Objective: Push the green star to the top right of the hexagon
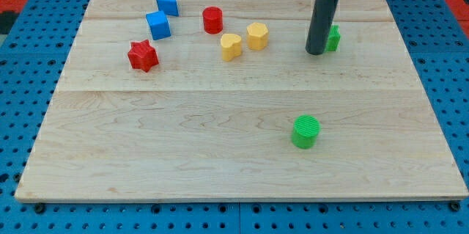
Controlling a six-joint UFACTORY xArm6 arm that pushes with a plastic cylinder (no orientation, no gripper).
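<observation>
The green star (333,37) lies near the view's top right, mostly hidden behind my rod. My tip (316,52) rests on the board touching or just left of the star. The yellow hexagon (257,35) lies to the left of the tip, in the upper middle of the board. The star is to the right of the hexagon at about the same height in the view.
A yellow heart (231,46) sits just left of the hexagon. A red cylinder (212,20), two blue blocks (168,3) (158,25) and a red star (143,56) lie at the upper left. A green cylinder (305,131) stands at the lower right. The wooden board (146,161) ends at blue pegboard.
</observation>
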